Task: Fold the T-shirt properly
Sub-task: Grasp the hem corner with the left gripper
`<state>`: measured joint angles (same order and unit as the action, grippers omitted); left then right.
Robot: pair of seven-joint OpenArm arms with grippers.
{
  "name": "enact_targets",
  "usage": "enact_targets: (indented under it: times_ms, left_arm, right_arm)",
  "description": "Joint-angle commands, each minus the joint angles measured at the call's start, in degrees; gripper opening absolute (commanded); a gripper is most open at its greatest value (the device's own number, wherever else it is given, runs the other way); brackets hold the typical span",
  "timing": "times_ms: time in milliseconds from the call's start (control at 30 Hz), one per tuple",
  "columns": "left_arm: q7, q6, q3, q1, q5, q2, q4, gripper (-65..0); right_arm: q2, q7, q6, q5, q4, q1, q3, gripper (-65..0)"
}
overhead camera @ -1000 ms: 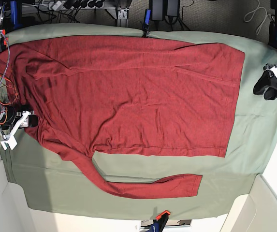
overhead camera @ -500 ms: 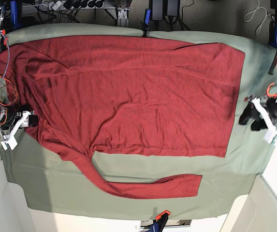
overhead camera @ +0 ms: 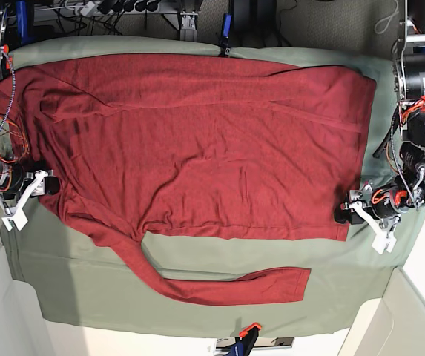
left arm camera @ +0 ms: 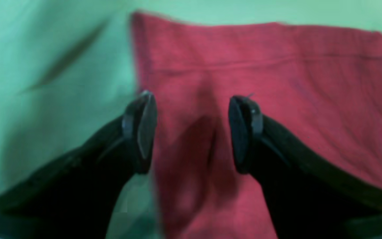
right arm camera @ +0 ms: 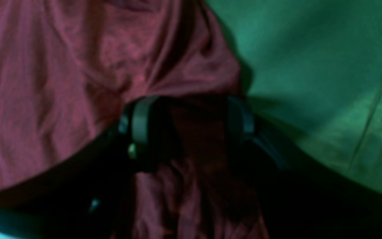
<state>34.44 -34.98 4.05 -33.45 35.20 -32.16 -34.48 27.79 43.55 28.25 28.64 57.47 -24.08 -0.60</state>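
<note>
Leftmost, right gripper (overhead camera: 40,183) with jaws spread around a bunched shoulder fold of the dark red T-shirt (overhead camera: 197,141), spread flat across the sage-green table cloth (overhead camera: 197,304); rightmost, left gripper (overhead camera: 343,213) wide, straddling the shirt's hem corner.

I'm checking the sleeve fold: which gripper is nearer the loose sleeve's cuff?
Left. The left gripper sits at the T-shirt hem corner, just above the cuff; the right gripper is across the shirt.

The left gripper (overhead camera: 343,214) has travelled in from the table edge to the T-shirt (overhead camera: 197,148); the shirt's hem corner now lies between its spread jaws.
</note>
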Motion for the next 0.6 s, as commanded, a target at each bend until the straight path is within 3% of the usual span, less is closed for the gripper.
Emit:
enact_targets:
  times_ms: [0,167,333,567]
  left_arm:
    - [-1.6,-0.1,-0.4,-2.2,0.0,-1.3,0.3,-27.6]
    - [-0.9,-0.4,-0.4,-2.6,0.0,-0.9,0.7,-27.6]
    - [3.1,-3.2,-0.4,-2.6,2.2,1.9,0.7,-27.6]
    - [3.1,-3.4,-0.4,-2.6,2.2,4.2,0.7,-28.9]
  right_arm:
    - [0.9,0.4,0.0,0.1,0.6,-1.1,-0.2,-34.6]
    - [0.9,0.3,0.0,0.3,0.6,-1.1,-0.2,-34.6]
    - [0.9,0.4,0.0,0.5,0.6,-1.1,-0.2,-34.6]
    - [0.9,0.4,0.0,0.9,0.6,-1.1,-0.2,-34.6]
